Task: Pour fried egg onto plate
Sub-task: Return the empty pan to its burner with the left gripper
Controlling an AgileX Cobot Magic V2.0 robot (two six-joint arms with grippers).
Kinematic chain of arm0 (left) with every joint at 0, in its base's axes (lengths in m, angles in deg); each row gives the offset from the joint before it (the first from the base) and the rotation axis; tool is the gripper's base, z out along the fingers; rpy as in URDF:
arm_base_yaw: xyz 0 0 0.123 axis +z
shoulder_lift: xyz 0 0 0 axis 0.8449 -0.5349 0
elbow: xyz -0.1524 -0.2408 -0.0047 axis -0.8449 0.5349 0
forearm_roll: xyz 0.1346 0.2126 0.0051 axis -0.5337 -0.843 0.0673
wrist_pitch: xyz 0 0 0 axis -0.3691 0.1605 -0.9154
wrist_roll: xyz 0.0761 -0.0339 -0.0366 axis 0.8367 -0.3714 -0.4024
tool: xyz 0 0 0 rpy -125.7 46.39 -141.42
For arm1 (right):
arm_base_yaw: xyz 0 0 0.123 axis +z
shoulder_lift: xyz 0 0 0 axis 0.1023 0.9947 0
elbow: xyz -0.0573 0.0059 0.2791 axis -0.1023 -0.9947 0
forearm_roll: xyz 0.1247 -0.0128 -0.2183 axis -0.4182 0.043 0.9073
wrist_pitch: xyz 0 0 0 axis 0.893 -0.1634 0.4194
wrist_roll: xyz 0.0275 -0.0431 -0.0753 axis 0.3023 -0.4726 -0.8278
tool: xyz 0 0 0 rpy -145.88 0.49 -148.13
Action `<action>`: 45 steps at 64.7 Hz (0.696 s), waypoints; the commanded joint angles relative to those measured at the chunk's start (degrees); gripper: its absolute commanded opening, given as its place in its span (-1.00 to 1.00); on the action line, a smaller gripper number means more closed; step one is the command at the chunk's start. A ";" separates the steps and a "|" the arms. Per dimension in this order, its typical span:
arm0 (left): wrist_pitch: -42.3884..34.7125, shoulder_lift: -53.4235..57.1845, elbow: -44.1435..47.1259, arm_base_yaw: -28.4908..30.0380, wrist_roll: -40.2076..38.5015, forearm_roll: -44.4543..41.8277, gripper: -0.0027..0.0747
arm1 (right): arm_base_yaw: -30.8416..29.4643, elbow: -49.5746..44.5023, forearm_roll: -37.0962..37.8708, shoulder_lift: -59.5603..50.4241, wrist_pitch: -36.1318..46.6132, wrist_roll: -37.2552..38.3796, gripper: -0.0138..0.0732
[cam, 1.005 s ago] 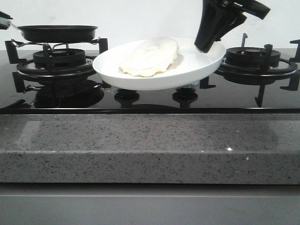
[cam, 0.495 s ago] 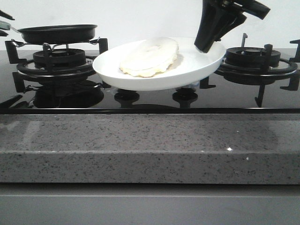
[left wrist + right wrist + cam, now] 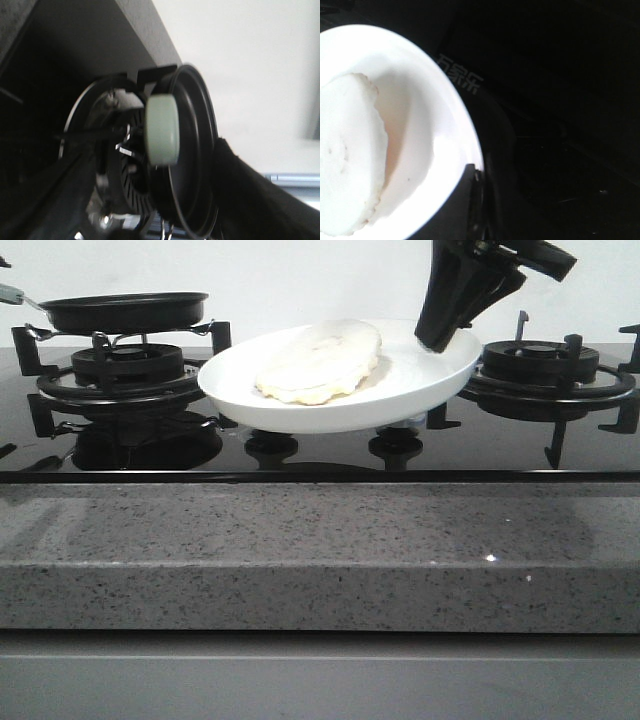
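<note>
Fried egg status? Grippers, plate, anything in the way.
Right gripper shut on plate rim, plate held tilted above the hob. Fried egg lies on the plate. Left gripper barely in view, can't tell its state; frying pan on left burner. Nothing in the way.

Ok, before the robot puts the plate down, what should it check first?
1. Flat cream-white fried egg lies fully on the round glossy white plate: ok.
2. Right end effector grips the plate's rim: ok.
3. Plate level: not ok, it tilts, its right side higher.
4. Plate clear of the stove's knobs underneath: ok, a gap shows.
5. Black frying pan is back on the left burner: ok.
6. Left end effector state: cannot tell, barely in view.
</note>
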 commanded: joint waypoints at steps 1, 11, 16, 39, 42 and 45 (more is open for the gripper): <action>4.43 3.24 -1.84 0.19 0.26 0.41 0.01 | -0.17 1.52 -2.26 -3.15 1.76 -0.27 -0.81; 6.49 3.70 -1.84 0.19 0.26 -2.54 -0.69 | -0.17 1.52 -2.26 -3.15 1.76 -0.27 -0.81; 7.21 4.16 -1.84 0.19 0.43 -3.19 -0.98 | -0.17 1.52 -2.26 -3.15 1.76 -0.27 -0.81; 1.85 14.46 -1.84 -1.56 1.46 -14.50 -0.98 | -0.17 1.52 -2.26 -3.15 1.76 -0.27 -0.81; -1.07 16.72 -1.58 -2.80 1.46 -17.80 -0.98 | -0.17 1.52 -2.26 -3.15 1.76 -0.27 -0.81; -3.96 19.05 -1.00 -4.05 1.46 -21.80 -0.98 | -0.17 1.52 -2.26 -3.15 1.76 -0.27 -0.81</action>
